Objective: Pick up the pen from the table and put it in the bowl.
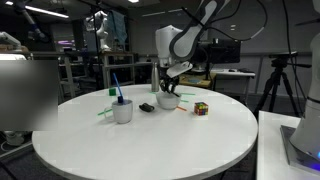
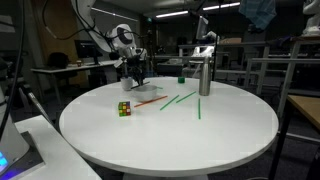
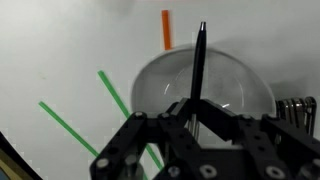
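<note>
The thin black pen [image 3: 199,62] is clamped between my gripper's fingers [image 3: 196,110] and points away from the wrist camera, over the small white bowl [image 3: 243,85]. In an exterior view my gripper [image 1: 168,84] hangs just above the bowl [image 1: 168,100] on the round white table [image 1: 150,140]. In the other exterior view my gripper [image 2: 133,70] sits at the far side of the table [image 2: 170,130], and the bowl is just below it.
Green sticks [image 3: 120,95] [image 2: 180,100] and an orange stick [image 3: 166,30] lie by the bowl. A Rubik's cube [image 1: 201,108] [image 2: 124,108], a white cup with a blue pen [image 1: 122,108], a small black object [image 1: 147,106] and a tall metal cylinder [image 2: 204,72] stand on the table.
</note>
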### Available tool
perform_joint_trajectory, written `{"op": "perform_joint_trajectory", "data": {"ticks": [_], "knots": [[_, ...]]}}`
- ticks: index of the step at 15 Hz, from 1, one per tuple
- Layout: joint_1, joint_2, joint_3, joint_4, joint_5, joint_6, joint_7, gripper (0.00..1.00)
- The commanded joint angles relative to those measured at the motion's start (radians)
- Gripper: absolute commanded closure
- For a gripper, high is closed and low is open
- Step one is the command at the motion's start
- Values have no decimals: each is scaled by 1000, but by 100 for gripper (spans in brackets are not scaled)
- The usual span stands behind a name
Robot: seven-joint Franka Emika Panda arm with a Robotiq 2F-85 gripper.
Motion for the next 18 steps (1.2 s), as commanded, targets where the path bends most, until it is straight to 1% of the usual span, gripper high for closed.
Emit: {"op": "perform_joint_trajectory", "data": {"ticks": [1, 5, 6, 15, 18], "knots": [[7, 0, -7, 1, 5, -1, -4, 81], [7, 0, -7, 1, 5, -1, -4, 81], [4, 6, -7, 3, 8, 0, -8, 95], [10, 11, -18, -5, -1, -8, 5, 95], [22, -2, -30, -8, -27, 7, 39, 95]]}}
